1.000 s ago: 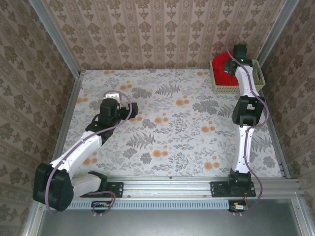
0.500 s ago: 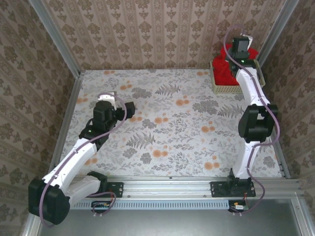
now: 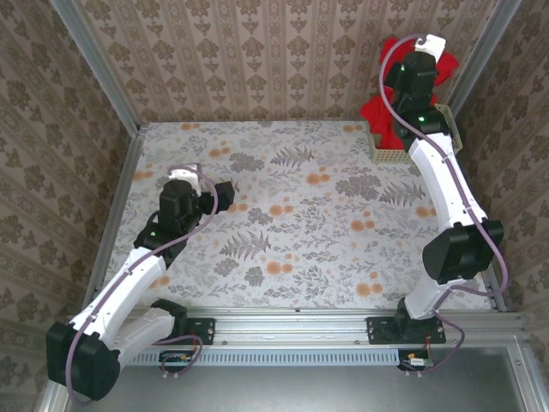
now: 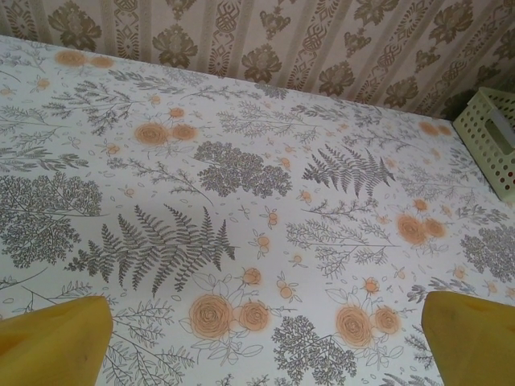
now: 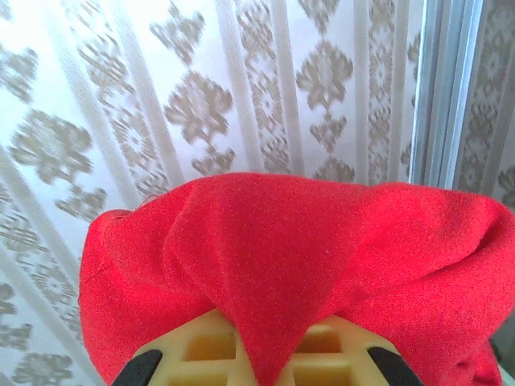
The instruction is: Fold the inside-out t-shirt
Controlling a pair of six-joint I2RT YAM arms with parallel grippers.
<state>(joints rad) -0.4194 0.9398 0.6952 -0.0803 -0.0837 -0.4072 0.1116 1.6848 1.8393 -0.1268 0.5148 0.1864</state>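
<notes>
1. Two arms are in the field. The right fingers point(image 5: 197, 347) are pale yellow moulded lattice with yellow tips, and they are clamped on the inside-out t-shirt point(image 5: 282, 257).
2. The shirt cloth is bright red, matte and soft. It lies over the right fingers in a rounded hump with deep folds. One fold runs down to a point between the two fingers.
3. From overhead, the shirt point(image 3: 377, 112) hangs bunched from the raised end of the right arm point(image 3: 437, 172), with red showing on both sides of the wrist. Its lower part trails to the rim of the basket point(image 3: 390, 156) below the fingers. I cannot tell whether any cloth lies inside.
4. The basket is pale green and rectangular, with walls pierced by rows of small holes. In the left wrist view the basket point(image 4: 491, 141) sits ahead of the left fingers and off to their right, well apart from them.
5. The left fingers point(image 4: 52, 342) are spread wide and hold nothing. Their tips are two blunt yellow shapes with bare counter between them. Overhead they point(image 3: 225, 194) point across the counter toward the back wall.
6. The counter point(image 4: 241, 161) has a flat, smooth covering printed with grey ferns and orange blossoms on white.
7. Beyond the right fingers is a wall point(image 5: 201, 104) of striped damask paper, beige on cream. A brushed metal post point(image 5: 447, 88) stands to their right.
</notes>
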